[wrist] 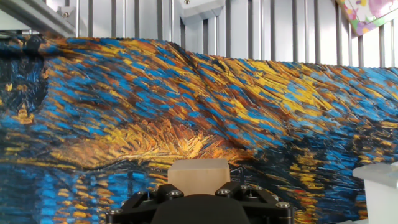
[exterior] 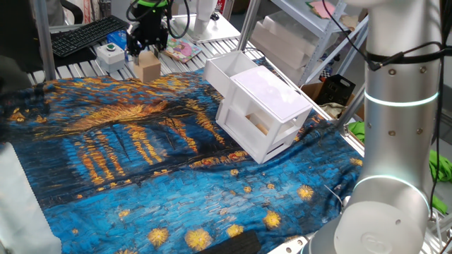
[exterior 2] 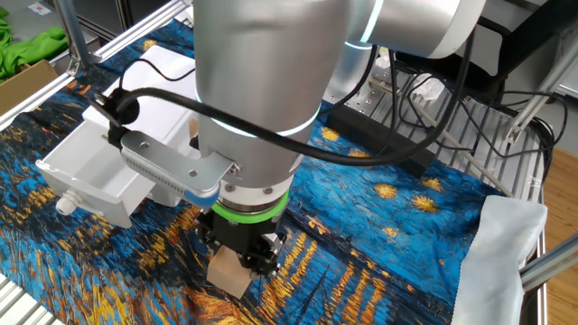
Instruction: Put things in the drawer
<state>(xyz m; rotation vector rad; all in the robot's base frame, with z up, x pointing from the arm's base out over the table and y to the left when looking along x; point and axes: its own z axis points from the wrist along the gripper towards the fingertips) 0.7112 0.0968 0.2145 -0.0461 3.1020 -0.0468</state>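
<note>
Above the painted cloth (exterior: 141, 162), the gripper (exterior: 146, 48) points down, clasping the tan block (exterior: 149, 68).

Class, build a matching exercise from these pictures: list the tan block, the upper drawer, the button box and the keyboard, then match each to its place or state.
Things:
1. tan block
2. upper drawer
3. button box
4. keyboard

Descriptions:
A. pulled out of the white cabinet
B. black, at the far edge
C. between the fingers of the gripper
D. white with a green button

Pairs: 1-C, 2-A, 3-D, 4-B
</note>
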